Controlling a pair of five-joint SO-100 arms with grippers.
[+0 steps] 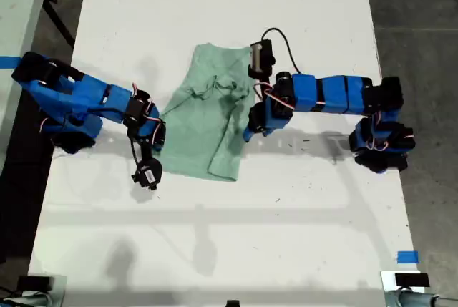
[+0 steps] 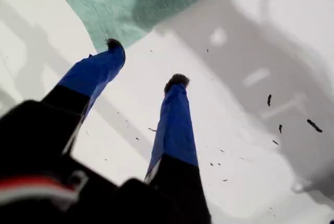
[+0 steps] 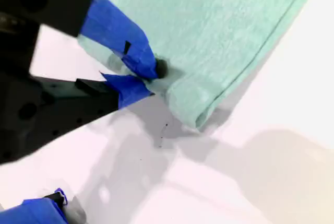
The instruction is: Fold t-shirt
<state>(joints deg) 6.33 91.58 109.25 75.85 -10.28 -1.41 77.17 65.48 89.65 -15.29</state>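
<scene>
The t-shirt point(image 1: 207, 117) is partly folded; its edge is pinched by my second gripper point(image 3: 148, 80), my first gripper point(image 2: 146, 62) held spread, empty

Brightness: bright, even overhead light; the white surface point(image 1: 229, 235) is near washed out
Shadows: soft grey, several overlapping, under both arms
Focus: exterior view sharp; wrist views blur the near black tool housings
Glare: none seen
</scene>
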